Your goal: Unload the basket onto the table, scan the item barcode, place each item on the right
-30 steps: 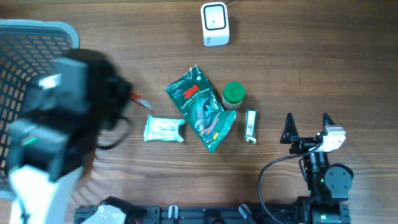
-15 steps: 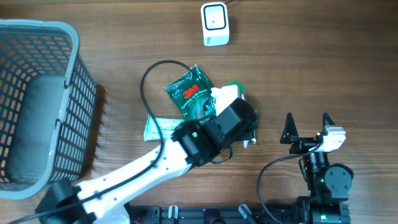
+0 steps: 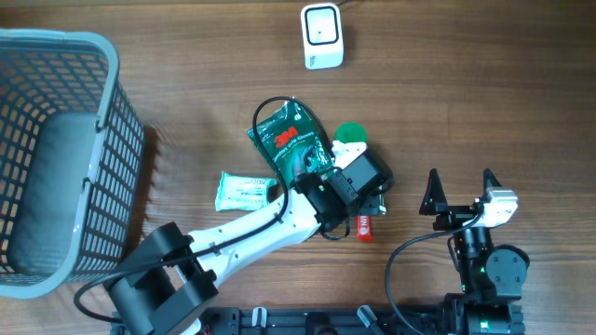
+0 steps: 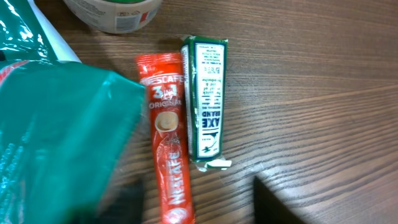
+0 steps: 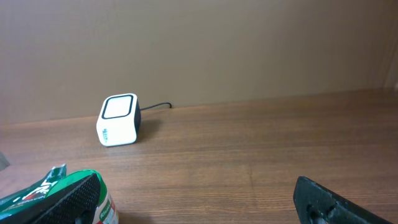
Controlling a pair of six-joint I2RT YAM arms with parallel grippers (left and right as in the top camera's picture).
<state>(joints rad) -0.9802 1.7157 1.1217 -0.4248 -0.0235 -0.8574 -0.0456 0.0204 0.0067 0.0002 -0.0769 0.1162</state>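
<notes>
Releasing the Nescafé 3-in-1 sachet is the change shown. A second ago my left gripper was shut, a red strip at its tip, beside the basket at the left. Now it hangs over the cluster at mid-table with its jaws part-way apart and gripping nothing. The sachet lies flat on the table, lengthwise against the left side of the Axe Brand carton. I judge that the sachet is back among the loose goods, not in the basket. Whether its code was read cannot be told from these views. A scan therefore still calls for a fresh grasp and a carry to the scanner, which stands well apart at the far edge. The 3M pouch crowds the sachet from the left and blurs across my wrist view. The green-lidded jar sits just beyond the carton's far end, and a white-and-green packet lies left of the pouch. With the items packed this close, a finger could catch a neighbour. My right gripper rests at the near right, spread wide and empty.
</notes>
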